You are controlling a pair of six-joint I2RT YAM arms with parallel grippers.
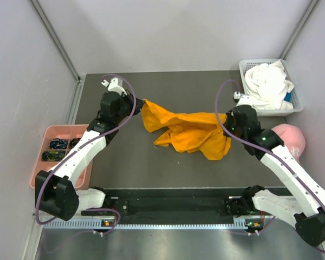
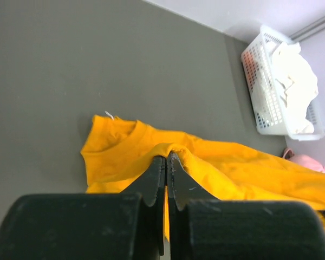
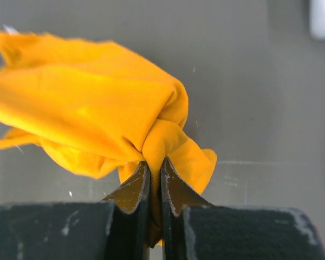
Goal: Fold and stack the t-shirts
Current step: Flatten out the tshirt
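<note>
- Stretched between both arms over the middle of the table [image 1: 151, 168]: orange t-shirt [image 1: 189, 132], bunched and drooping.
- Clamped tight on a fold by its collar, at the left end: left gripper [image 2: 166, 157].
- Pinching a twisted wad at the right end: right gripper [image 3: 154, 162], jaws pressed together.
- Heaped in the basket [image 1: 299, 103] at the far right corner: white t-shirt [image 1: 268, 81].
- Near the right edge: pink cap [image 1: 292, 138].
</note>
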